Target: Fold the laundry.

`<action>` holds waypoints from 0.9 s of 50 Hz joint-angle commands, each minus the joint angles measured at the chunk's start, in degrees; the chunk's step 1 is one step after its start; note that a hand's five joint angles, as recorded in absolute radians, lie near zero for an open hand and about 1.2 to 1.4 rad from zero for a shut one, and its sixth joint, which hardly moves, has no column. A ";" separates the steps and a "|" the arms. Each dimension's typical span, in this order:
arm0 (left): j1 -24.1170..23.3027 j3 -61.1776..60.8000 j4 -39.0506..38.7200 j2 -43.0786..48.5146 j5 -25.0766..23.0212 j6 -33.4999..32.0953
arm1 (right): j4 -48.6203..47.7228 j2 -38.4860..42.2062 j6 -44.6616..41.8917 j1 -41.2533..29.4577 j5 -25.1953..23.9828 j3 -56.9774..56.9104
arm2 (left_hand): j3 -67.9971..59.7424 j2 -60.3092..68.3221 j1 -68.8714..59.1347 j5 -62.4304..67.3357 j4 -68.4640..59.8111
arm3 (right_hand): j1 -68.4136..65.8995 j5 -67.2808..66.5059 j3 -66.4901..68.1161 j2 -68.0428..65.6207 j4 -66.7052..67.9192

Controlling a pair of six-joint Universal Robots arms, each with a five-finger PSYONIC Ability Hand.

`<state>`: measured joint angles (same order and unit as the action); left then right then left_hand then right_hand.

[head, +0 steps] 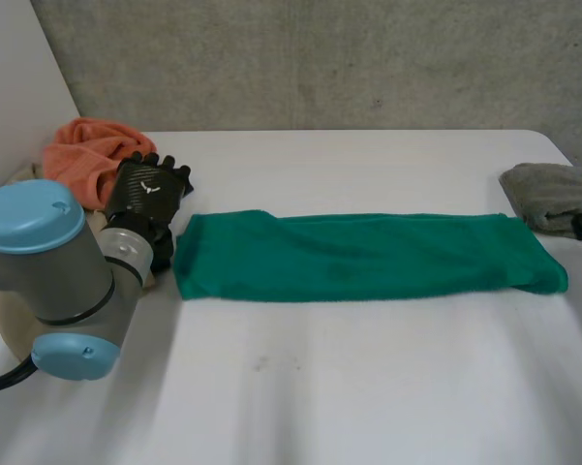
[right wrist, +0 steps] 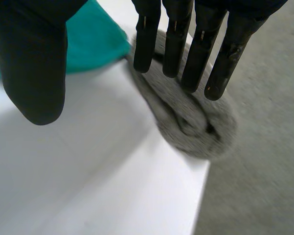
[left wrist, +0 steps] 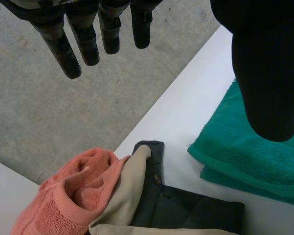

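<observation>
Green towel (head: 368,257) just beside left hand (head: 147,194)

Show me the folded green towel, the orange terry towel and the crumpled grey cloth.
folded green towel (head: 368,257), head view, its middle.
orange terry towel (head: 82,157), head view, its upper bulge.
crumpled grey cloth (right wrist: 186,120), right wrist view, its middle.

A green towel (head: 368,257), folded into a long flat strip, lies across the table (head: 368,387), with a crumpled orange towel (head: 87,155), a beige garment (left wrist: 127,191) and a dark garment (left wrist: 186,210) heaped near its left end and a bunched grey cloth (head: 552,194) beside its right end.
</observation>
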<state>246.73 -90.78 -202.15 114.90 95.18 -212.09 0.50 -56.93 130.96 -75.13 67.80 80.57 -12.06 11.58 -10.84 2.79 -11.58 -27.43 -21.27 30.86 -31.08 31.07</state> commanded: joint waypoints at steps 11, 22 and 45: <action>-0.11 -1.42 -0.35 0.15 0.00 0.54 | -1.29 4.36 0.35 -3.70 -7.68 0.30 | 0.33 0.15 -0.89 -1.06 -0.15 | -9.05 -5.21 5.61 -5.39 5.41; -0.02 -2.03 -0.44 0.15 -0.08 0.54 | -6.47 8.32 0.35 -4.67 -5.58 -1.46 | 0.50 -0.02 -0.72 -1.23 0.02 | -52.52 -48.68 49.08 -48.86 48.88; 0.07 -4.23 -0.35 -2.75 -0.08 1.06 | -12.37 -0.99 -7.91 4.29 -1.09 2.58 | 0.50 -0.02 -0.72 -1.23 0.02 | -52.57 -48.73 49.14 -48.92 48.93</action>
<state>246.73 -94.30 -202.51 112.73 95.19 -211.23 -11.97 -57.21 128.19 -74.31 66.97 83.61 -12.05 11.58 -10.84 2.79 -11.57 -56.03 -56.31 67.94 -67.50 68.09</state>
